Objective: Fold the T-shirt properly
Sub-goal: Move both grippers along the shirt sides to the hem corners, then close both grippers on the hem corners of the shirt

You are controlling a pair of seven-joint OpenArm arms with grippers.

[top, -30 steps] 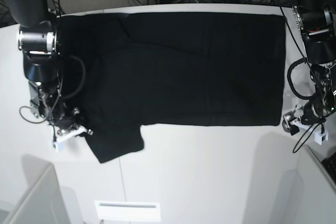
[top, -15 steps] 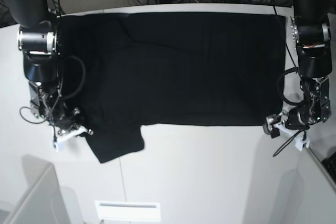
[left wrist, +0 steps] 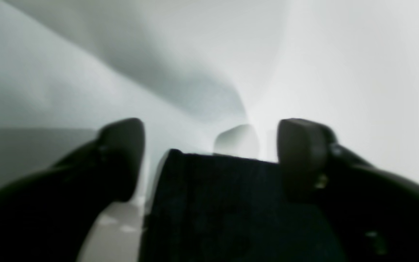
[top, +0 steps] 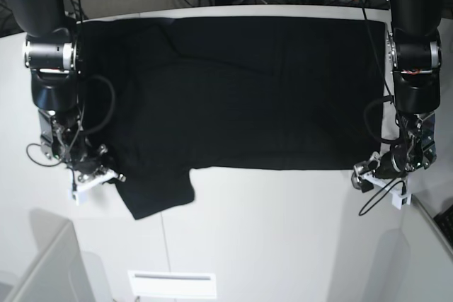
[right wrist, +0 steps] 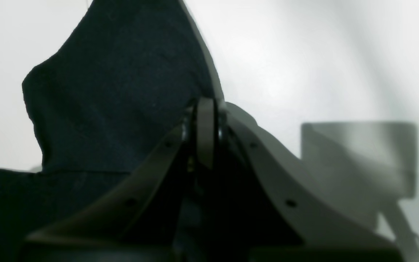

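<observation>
Base view shows the T-shirt (top: 241, 93) spread flat and black across the far half of the white table (top: 283, 238), its long edges running side to side; one short sleeve (top: 157, 192) juts toward the near edge at the view's left; no print shows on the upward face. The right gripper (top: 106, 172) sits at the view's left, low against the cloth where the sleeve meets the body; the left gripper (top: 367, 176) sits at the view's right, just at the shirt's near corner (top: 371, 164), with a loop of cable (top: 379, 199) hanging below it.

In the right wrist view the two fingers (right wrist: 206, 134) are pressed together into a single narrow seam with no gap; black fabric (right wrist: 115, 94) rises directly behind and to one side of them, but whether cloth is actually pinched between the tips I cannot tell (the tips themselves hide the contact).

In the left wrist view the left gripper (left wrist: 211, 153) stands well apart, one dark pad (left wrist: 122, 156) on each side; a fold of black cloth (left wrist: 227, 203) lies in the gap between them, closer to one pad than the other; the pads are not pressing on it, so nothing is gripped; beyond is bare, blurred table surface.
</observation>
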